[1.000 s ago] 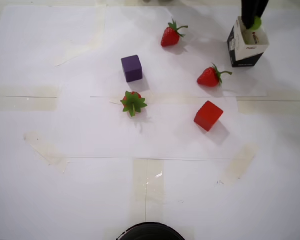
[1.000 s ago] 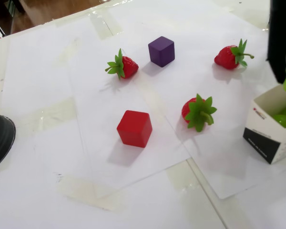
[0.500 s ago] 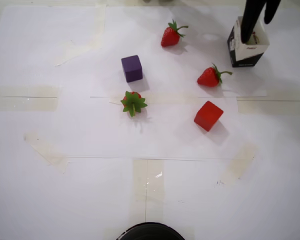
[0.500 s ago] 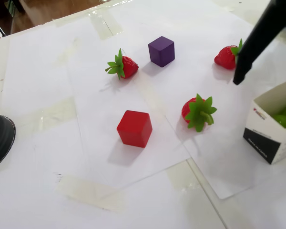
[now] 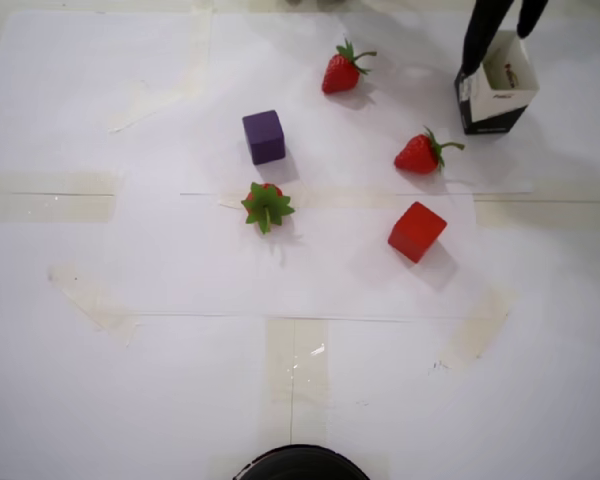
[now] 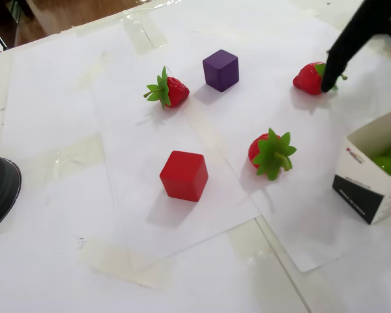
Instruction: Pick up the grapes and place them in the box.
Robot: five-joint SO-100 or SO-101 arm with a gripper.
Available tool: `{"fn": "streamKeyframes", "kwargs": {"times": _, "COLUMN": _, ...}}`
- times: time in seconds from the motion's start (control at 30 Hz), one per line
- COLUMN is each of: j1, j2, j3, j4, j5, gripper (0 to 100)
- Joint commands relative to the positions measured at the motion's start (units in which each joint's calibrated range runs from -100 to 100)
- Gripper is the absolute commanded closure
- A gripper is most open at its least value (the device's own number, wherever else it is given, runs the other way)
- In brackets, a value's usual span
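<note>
We see a table covered with white paper (image 5: pixel 130 400) and strips of tape. In the overhead view the box (image 5: pixel 498 100) stands in the upper right of the frame. In the fixed view the box (image 6: pixel 371 189) sits at the right edge, and we can see green grapes (image 6: pixel 388 162) lying inside it. From above we cannot make out the grapes in the box.

The black gripper (image 5: pixel 500 25) comes in from the top right of the overhead view, and its two dark fingers hang over the box with a gap between them. Nothing is held in it. In the fixed view the gripper (image 6: pixel 352 45) shows as a dark shape in the upper right corner.

Three red strawberries lie on the paper in the overhead view: one (image 5: pixel 341 72) near the top, one (image 5: pixel 420 153) just left of the box, and one (image 5: pixel 267 205) in the middle with its green leaves facing up. A purple cube (image 5: pixel 264 136) sits above that middle strawberry. A red cube (image 5: pixel 417 231) sits below the right strawberry.
</note>
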Motion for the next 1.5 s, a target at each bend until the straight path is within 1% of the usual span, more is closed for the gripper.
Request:
{"fn": "streamKeyframes", "kwargs": {"times": 0.0, "j1": 2.4, "j2": -11.6, "j3": 1.8, "j4": 2.8, "j5": -1.6, "gripper": 71}}
{"fn": "streamKeyframes", "kwargs": {"times": 0.1, "j1": 6.3, "j2": -19.7, "j3": 3.6, "j4": 7.3, "j5": -2.4, "gripper": 78}}
{"fn": "streamKeyframes", "kwargs": {"times": 0.17, "j1": 8.5, "j2": -23.7, "j3": 4.8, "j4": 9.7, "j5": -2.4, "gripper": 81}}
{"fn": "streamKeyframes", "kwargs": {"times": 0.27, "j1": 14.1, "j2": -33.2, "j3": 10.3, "j4": 11.8, "j5": -1.4, "gripper": 81}}
{"fn": "streamKeyframes", "kwargs": {"times": 0.3, "j1": 16.4, "j2": -37.0, "j3": 13.1, "j4": 11.9, "j5": -0.7, "gripper": 85}}
{"fn": "streamKeyframes", "kwargs": {"times": 0.4, "j1": 22.6, "j2": -45.8, "j3": 21.0, "j4": 11.7, "j5": 1.1, "gripper": 91}}
{"fn": "streamKeyframes", "kwargs": {"times": 0.47, "j1": 27.1, "j2": -52.2, "j3": 27.2, "j4": 11.8, "j5": 2.3, "gripper": 99}}
{"fn": "streamKeyframes", "kwargs": {"times": 0.5, "j1": 29.3, "j2": -55.8, "j3": 30.3, "j4": 11.7, "j5": 3.0, "gripper": 100}}
{"fn": "streamKeyframes", "kwargs": {"times": 0.67, "j1": 34.1, "j2": -68.6, "j3": 42.6, "j4": 13.1, "j5": 3.8, "gripper": 100}}
{"fn": "streamKeyframes", "kwargs": {"times": 0.8, "j1": 35.4, "j2": -76.3, "j3": 54.9, "j4": 9.3, "j5": 4.1, "gripper": 100}}
{"fn": "streamKeyframes", "kwargs": {"times": 0.9, "j1": 36.0, "j2": -81.2, "j3": 62.1, "j4": 5.6, "j5": 6.1, "gripper": 100}}
{"fn": "streamKeyframes", "kwargs": {"times": 1.03, "j1": 36.7, "j2": -87.2, "j3": 66.6, "j4": 7.6, "j5": 6.1, "gripper": 100}}
{"fn": "streamKeyframes", "kwargs": {"times": 1.2, "j1": 37.2, "j2": -87.5, "j3": 69.8, "j4": 9.4, "j5": 6.1, "gripper": 100}}
{"fn": "streamKeyframes", "kwargs": {"times": 1.3, "j1": 37.1, "j2": -87.5, "j3": 73.5, "j4": 8.1, "j5": 5.5, "gripper": 100}}
{"fn": "streamKeyframes", "kwargs": {"times": 1.47, "j1": 36.6, "j2": -87.5, "j3": 74.0, "j4": 8.2, "j5": 5.9, "gripper": 100}}
